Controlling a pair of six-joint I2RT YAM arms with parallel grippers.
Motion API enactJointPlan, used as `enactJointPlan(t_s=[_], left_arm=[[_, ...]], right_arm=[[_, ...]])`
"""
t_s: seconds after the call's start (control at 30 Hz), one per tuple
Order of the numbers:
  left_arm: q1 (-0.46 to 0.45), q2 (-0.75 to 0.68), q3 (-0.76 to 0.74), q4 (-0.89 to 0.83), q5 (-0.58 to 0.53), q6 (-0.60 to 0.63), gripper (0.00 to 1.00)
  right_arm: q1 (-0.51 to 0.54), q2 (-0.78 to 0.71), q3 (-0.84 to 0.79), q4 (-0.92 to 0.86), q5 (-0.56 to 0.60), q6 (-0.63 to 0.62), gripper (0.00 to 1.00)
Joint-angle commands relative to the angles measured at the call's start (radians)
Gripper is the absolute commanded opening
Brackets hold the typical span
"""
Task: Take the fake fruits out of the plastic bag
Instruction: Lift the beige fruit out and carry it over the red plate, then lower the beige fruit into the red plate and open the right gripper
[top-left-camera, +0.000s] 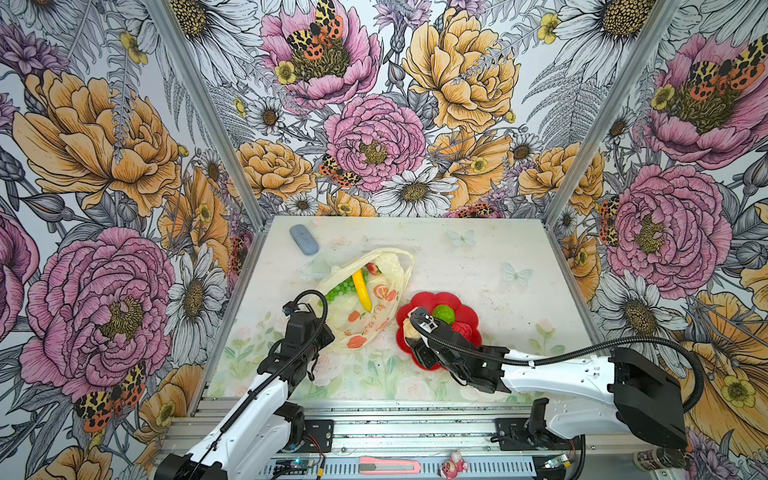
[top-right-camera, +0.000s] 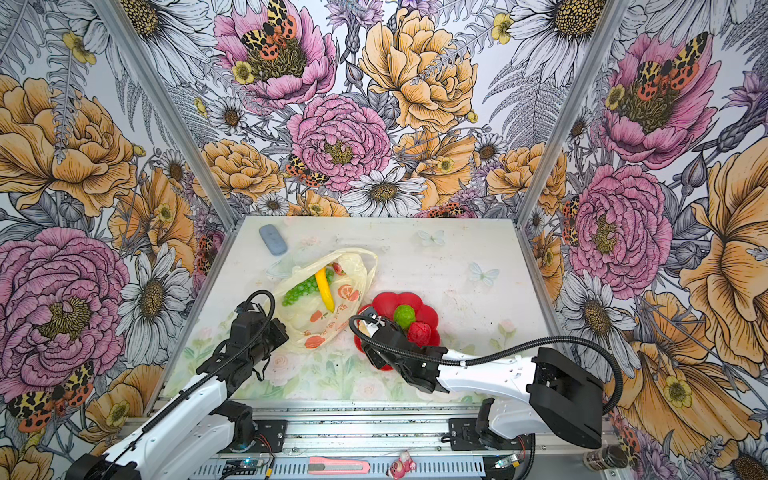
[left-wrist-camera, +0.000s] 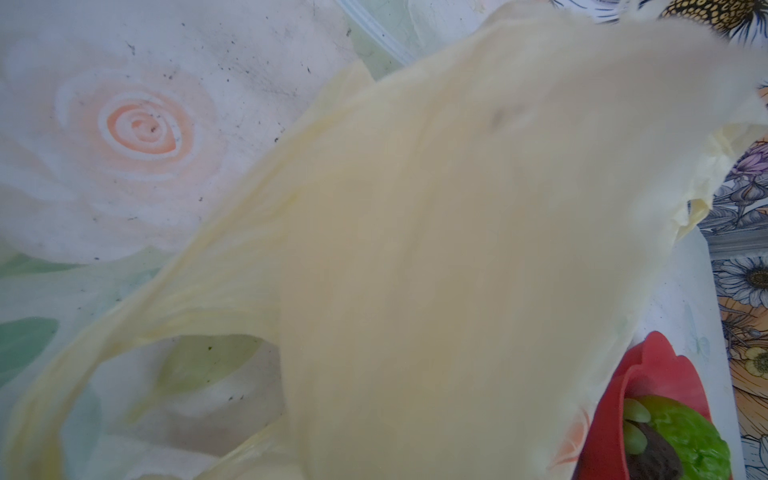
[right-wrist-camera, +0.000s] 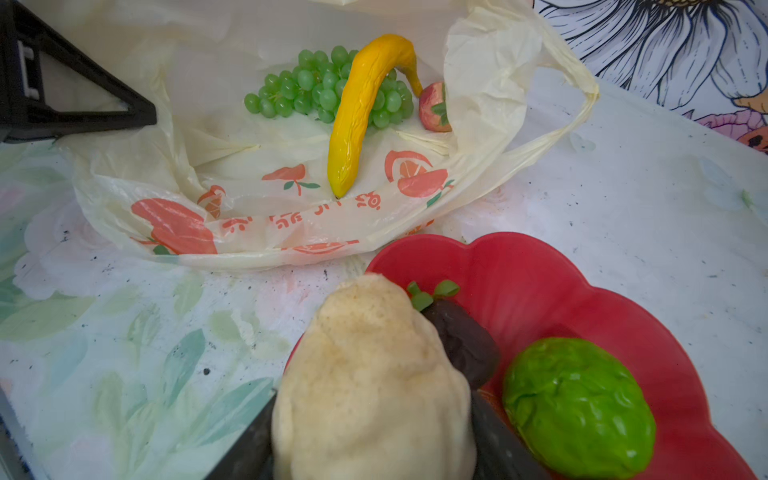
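Observation:
The plastic bag (top-left-camera: 376, 318) lies open at mid-table, and inside it sit a yellow banana (top-left-camera: 361, 291), a green grape bunch (top-left-camera: 343, 289) and a strawberry (top-left-camera: 372, 268). My left gripper (top-left-camera: 326, 330) is shut on the bag's near edge. In the left wrist view the bag's film (left-wrist-camera: 457, 249) hides the jaws. My right gripper (right-wrist-camera: 374, 436) is shut on a cream piece (right-wrist-camera: 370, 374), with dark fingers (right-wrist-camera: 498, 440) on both its sides, at the near-left rim of the red plate (right-wrist-camera: 540, 270). On the plate lie a green piece (top-left-camera: 444, 313), a red apple (top-left-camera: 462, 330) and a dark brown piece (right-wrist-camera: 461, 340).
A blue-grey oblong object (top-left-camera: 303, 239) lies at the back left of the table. On the front rail rest a pink box cutter (top-left-camera: 388, 465) and a small pink toy (top-left-camera: 453, 463). Flowered walls close in the left, back and right sides.

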Motion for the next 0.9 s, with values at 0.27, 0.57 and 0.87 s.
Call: enactJointPlan(t_s=[0.27,0.57,0.87], left_arm=[[0.008,0.005,0.039,0.004,0.02,0.015,0.0],[0.008,0.0,0.032,0.001,0.024,0.015,0.0],[0.009,0.01,0.046,-0.003,0.03,0.023,0.0]], right_arm=[[0.036,0.03,-0.055,0.136,0.12,0.03,0.62],[0.036,0.104,-0.049,0.179,0.142,0.057,0.62],[0.028,0.186,-0.013,0.172,0.156,0.069,0.62]])
